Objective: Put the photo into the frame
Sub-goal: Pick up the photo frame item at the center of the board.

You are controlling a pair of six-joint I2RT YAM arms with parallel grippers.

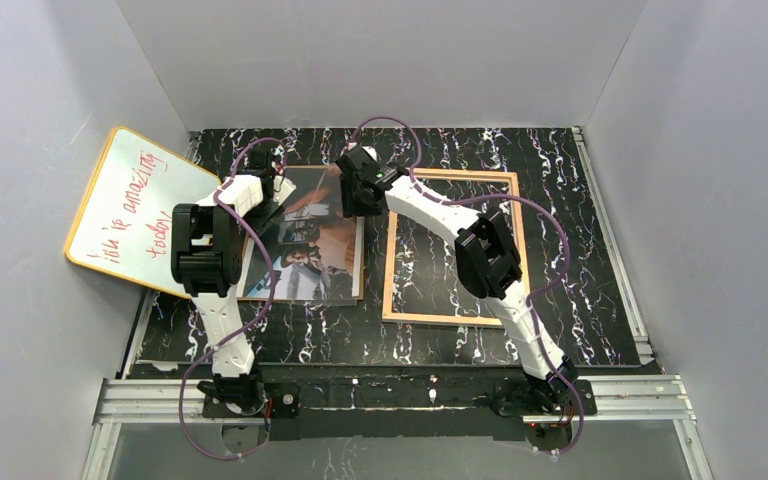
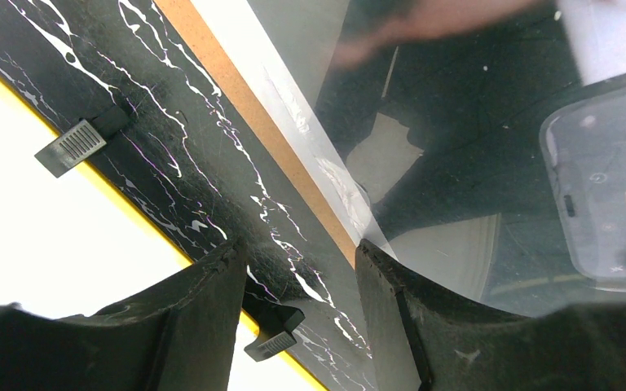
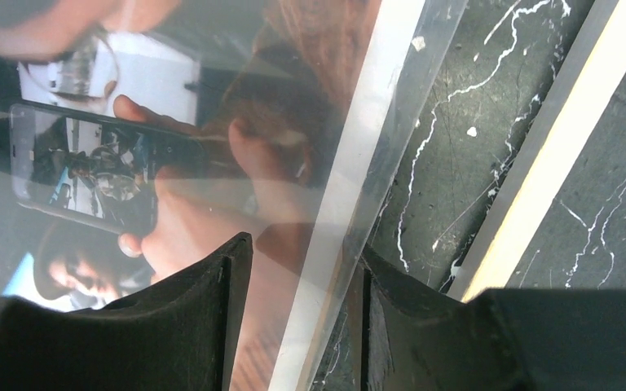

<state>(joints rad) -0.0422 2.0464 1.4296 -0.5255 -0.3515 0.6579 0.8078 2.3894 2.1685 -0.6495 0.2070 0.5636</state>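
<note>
The photo (image 1: 312,250) lies on the bench (image 1: 560,160), left of the frame (image 1: 452,318). The left tool (image 2: 297,248) and right tool (image 3: 304,248) are half open at its side edges, holding nothing.

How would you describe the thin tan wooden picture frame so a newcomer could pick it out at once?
On the black white-veined tabletop, look right of the dark photo print lying at centre-left. The frame is a thin, light tan wooden rectangle lying flat, its middle open so the tabletop shows through. Unlike the orange-rimmed whiteboard with red handwriting at far left, it holds nothing.
</note>
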